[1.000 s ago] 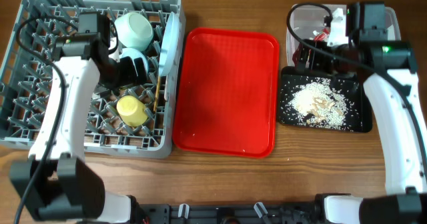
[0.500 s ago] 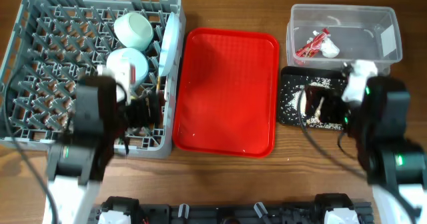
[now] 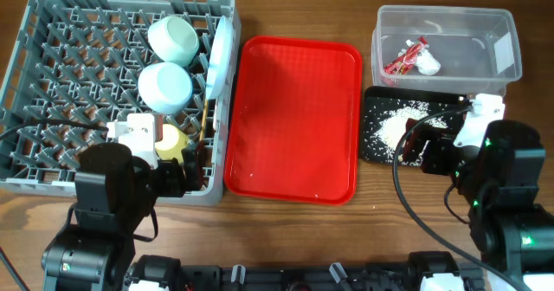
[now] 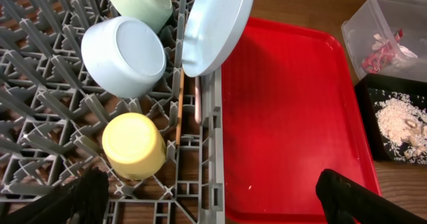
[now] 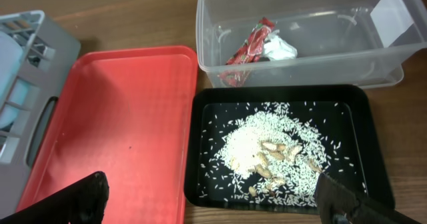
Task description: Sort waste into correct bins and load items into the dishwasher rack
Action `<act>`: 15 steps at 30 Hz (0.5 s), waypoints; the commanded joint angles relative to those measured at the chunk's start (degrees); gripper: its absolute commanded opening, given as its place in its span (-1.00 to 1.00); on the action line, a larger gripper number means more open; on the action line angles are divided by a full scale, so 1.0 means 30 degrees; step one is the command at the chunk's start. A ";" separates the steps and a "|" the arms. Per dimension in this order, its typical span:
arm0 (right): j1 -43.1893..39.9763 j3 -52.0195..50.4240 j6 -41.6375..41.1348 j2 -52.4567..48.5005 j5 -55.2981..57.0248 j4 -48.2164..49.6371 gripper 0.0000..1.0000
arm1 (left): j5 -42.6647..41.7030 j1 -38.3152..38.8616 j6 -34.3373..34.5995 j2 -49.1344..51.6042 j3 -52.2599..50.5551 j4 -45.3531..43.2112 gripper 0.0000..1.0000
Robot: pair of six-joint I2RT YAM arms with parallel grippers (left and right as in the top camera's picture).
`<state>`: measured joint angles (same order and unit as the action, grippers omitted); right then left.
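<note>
Grey rack holds two bowls, one plate, one cup.

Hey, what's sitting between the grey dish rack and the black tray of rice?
The red serving tray lies between the dish rack and the black tray, clearest in the overhead view.
</note>
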<state>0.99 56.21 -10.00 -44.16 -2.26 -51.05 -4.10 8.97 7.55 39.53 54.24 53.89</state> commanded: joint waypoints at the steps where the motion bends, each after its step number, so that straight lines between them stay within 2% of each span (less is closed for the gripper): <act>1: 0.0022 -0.0189 -0.0168 -0.0670 0.0474 -0.0007 1.00 | 0.0182 0.0095 -0.0313 0.0000 -0.0189 0.0066 1.00; 8: 0.0022 -0.0219 -0.0160 -0.2186 0.1304 -0.0211 1.00 | 0.0182 0.0095 -0.0313 0.0000 -0.0189 0.0066 1.00; 12: 0.0022 -0.0532 -0.0160 -0.1107 0.1406 -0.0066 1.00 | 0.0182 0.0095 -0.0313 0.0000 -0.0189 0.0066 1.00; 15: 0.0022 -0.1384 -0.0153 0.0714 0.1406 0.1457 1.00 | 0.0182 0.0095 -0.0313 0.0000 -0.0189 0.0066 1.00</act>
<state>0.99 54.37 -10.04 -47.90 0.32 -50.06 -4.10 8.97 7.55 39.53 54.24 54.02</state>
